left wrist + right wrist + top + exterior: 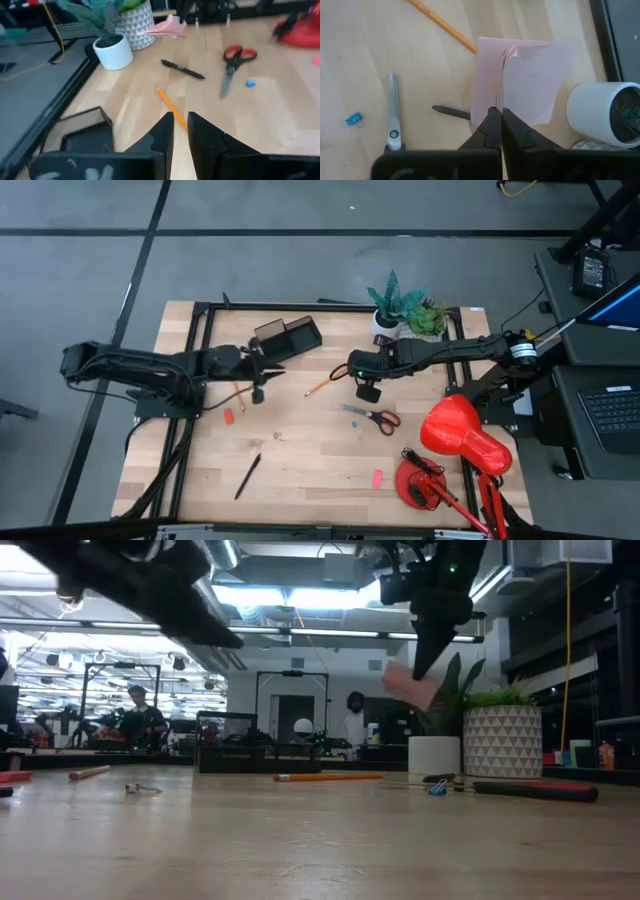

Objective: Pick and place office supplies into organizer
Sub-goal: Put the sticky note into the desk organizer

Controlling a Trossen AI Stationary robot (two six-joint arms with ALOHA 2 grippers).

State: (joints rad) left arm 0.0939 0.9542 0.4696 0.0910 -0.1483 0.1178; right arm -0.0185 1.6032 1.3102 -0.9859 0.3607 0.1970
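Gripping pink sticky-note pad (pixel 520 80) between closed right gripper (pixel 497 114) fingers, aloft at centre frame above orange pencil (pixel 318 387). Left gripper (pixel 180 122), fingers slightly parted, empty, left of centre beside organizer (pixel 290 337). Scissors (pixel 372 417) lower right of centre.

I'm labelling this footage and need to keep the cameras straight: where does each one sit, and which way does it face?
High view: overhead, straight down on the table; both arms show.
Low view: table-top height, level into the room; the right gripper hangs in from above with the pink sticky-note pad.
Left wrist view: on the left arm, past the left gripper, fingers slightly apart, toward the scissors.
Right wrist view: on the right arm, down past its shut fingers.
Shared: the orange pencil shows in all four views.
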